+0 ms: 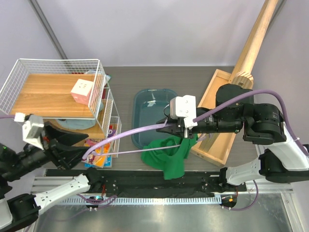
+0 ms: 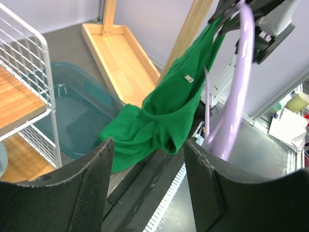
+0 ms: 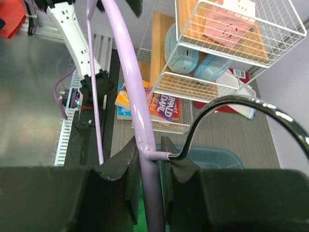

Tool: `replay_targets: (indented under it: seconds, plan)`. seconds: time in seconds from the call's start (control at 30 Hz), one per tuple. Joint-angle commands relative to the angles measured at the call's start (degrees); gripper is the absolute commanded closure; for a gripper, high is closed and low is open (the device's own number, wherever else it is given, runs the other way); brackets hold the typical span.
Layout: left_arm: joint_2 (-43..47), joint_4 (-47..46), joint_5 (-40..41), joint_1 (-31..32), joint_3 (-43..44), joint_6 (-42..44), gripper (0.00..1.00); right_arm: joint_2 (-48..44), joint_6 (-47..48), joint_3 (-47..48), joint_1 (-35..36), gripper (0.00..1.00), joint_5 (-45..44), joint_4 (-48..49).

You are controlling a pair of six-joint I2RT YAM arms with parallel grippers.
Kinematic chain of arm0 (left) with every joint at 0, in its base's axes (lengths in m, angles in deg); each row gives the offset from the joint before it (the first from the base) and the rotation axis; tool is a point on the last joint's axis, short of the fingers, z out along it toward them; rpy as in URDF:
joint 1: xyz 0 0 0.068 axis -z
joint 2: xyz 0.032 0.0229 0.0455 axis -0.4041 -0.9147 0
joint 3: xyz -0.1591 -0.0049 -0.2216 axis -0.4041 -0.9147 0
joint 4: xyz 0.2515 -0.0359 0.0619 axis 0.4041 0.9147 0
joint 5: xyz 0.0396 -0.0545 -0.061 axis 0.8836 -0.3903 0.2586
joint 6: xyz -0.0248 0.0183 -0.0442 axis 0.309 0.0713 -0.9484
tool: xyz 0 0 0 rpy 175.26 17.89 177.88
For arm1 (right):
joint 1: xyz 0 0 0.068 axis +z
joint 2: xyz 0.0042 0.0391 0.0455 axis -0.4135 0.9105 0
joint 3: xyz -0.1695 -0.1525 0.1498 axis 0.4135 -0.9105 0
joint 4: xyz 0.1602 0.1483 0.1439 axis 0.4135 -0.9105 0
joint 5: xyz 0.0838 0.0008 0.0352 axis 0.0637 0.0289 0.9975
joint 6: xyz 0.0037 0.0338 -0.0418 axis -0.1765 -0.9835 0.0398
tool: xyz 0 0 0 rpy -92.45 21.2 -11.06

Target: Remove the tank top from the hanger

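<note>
The lilac hanger (image 1: pixel 126 133) is held level above the table's front, its silver hook (image 3: pixel 244 105) pointing toward the back. My right gripper (image 1: pixel 176 129) is shut on the hanger's neck (image 3: pixel 148 159), where the hook joins. The green tank top (image 1: pixel 169 157) hangs bunched from the hanger's right part and droops onto the table's front edge. In the left wrist view the tank top (image 2: pixel 161 113) shows its white tag (image 2: pixel 188 78) next to the hanger (image 2: pixel 237 92). My left gripper (image 1: pixel 79 147) is open and empty beside the hanger's left end, apart from the fabric.
A white wire rack (image 1: pixel 99 77) with wooden shelves and a pink-white cube (image 1: pixel 81 91) stands at the back left, with books (image 1: pixel 99 153) under it. A teal tray (image 1: pixel 145 104) lies behind the tank top. A wooden tray (image 1: pixel 212 96) and a wooden pole (image 1: pixel 253 41) are at the right.
</note>
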Motion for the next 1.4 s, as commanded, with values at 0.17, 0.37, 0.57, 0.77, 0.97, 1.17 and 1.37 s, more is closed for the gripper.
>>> replay_targets:
  seconds: [0.17, 0.37, 0.57, 0.77, 0.97, 1.17, 1.37]
  plan:
    - [1.8, 1.9, 2.7, -0.1, 6.5, -0.6, 0.38, -2.2, 1.0, 2.6, 0.1, 0.99, 3.0, -2.0]
    - [3.2, -4.6, 8.0, 0.0, 3.4, -1.1, 0.37, -1.8, -0.5, 1.6, 0.1, 0.99, 3.8, -2.3]
    - [-0.7, -7.3, 1.7, -0.1, 5.3, -0.5, 0.3, 1.4, -2.4, 0.4, 0.4, 0.99, 3.0, -5.0]
    - [-2.1, -6.8, -1.1, -0.1, 5.8, 0.2, 0.29, 1.8, -2.7, 0.6, 1.0, 0.99, 2.0, -5.7]
    - [0.0, -9.1, -1.5, -0.1, 2.1, -0.8, 0.27, 1.0, -3.5, -2.4, 1.0, 0.99, 1.9, -5.9]
    - [-5.3, -7.5, -10.2, 0.0, 1.9, -2.5, 0.27, -1.7, -6.2, -7.6, 1.1, 0.99, 2.7, -5.8]
    - [-11.9, -6.8, -20.8, 0.0, -1.0, -2.7, 0.28, -5.8, -9.6, -13.4, 1.1, 0.99, 2.2, -4.5]
